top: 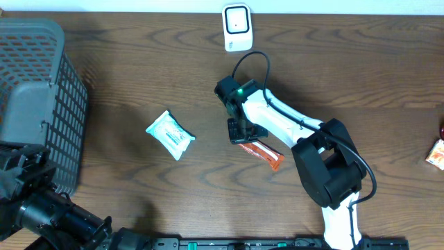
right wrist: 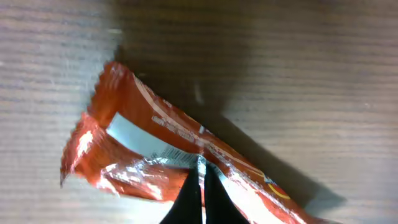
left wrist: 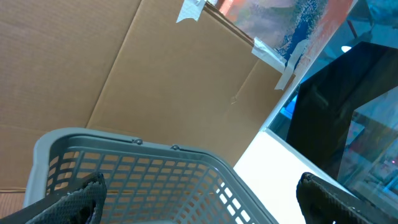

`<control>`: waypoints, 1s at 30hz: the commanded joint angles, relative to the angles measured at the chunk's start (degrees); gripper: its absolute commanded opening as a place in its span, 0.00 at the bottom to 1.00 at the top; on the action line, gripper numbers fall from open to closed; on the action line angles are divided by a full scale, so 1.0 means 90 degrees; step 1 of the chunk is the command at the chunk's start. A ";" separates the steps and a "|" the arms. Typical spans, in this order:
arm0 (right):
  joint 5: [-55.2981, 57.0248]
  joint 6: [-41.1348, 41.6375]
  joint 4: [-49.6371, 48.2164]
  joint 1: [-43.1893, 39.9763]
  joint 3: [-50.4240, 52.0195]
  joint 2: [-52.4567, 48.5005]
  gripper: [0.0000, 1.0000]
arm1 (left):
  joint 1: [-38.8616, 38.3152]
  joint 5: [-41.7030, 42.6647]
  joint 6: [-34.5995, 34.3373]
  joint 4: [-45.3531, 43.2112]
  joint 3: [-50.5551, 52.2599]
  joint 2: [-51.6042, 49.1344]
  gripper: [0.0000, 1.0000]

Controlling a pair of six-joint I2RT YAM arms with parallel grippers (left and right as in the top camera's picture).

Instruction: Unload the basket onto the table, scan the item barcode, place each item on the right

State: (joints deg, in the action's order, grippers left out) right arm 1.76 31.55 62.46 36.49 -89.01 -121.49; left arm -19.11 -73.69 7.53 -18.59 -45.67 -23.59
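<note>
An orange snack packet [top: 269,155] [right wrist: 140,140] with a white barcode panel is pinched on its seam by my right gripper [top: 243,136] [right wrist: 202,164], whose jaws are shut on the foil. It throws a dark shadow on the wooden table. The white scanner [top: 236,26] stands at the table's far edge, well beyond the packet. My left gripper [left wrist: 202,180] is wide open with nothing between its fingers. It hovers over the rim of the grey basket [left wrist: 143,165] at the table's left end.
A white wipes packet [top: 170,134] lies left of the right arm. The grey mesh basket [top: 38,90] fills the left side. Another small orange packet [top: 436,154] sits at the right edge. Cardboard and a dark monitor show behind the basket.
</note>
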 commanded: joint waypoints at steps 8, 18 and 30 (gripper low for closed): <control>0.0228 -0.0058 0.0610 -0.0051 -0.1282 0.0350 0.01 | 0.0032 -0.0061 0.0036 -0.0032 -0.0046 0.0044 0.98; -0.0357 -0.0032 -0.0702 -0.0007 0.0500 0.0017 0.01 | 0.0032 -0.0061 0.0036 -0.0032 -0.0046 0.0044 0.98; -0.0418 -0.0061 -0.0238 -0.0019 -0.0663 0.0107 0.01 | 0.0032 -0.0061 0.0036 -0.0032 -0.0046 0.0044 0.98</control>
State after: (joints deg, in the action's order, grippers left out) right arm -1.45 31.35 60.49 36.49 -91.42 -120.51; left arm -19.11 -73.69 7.53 -18.61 -45.67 -23.59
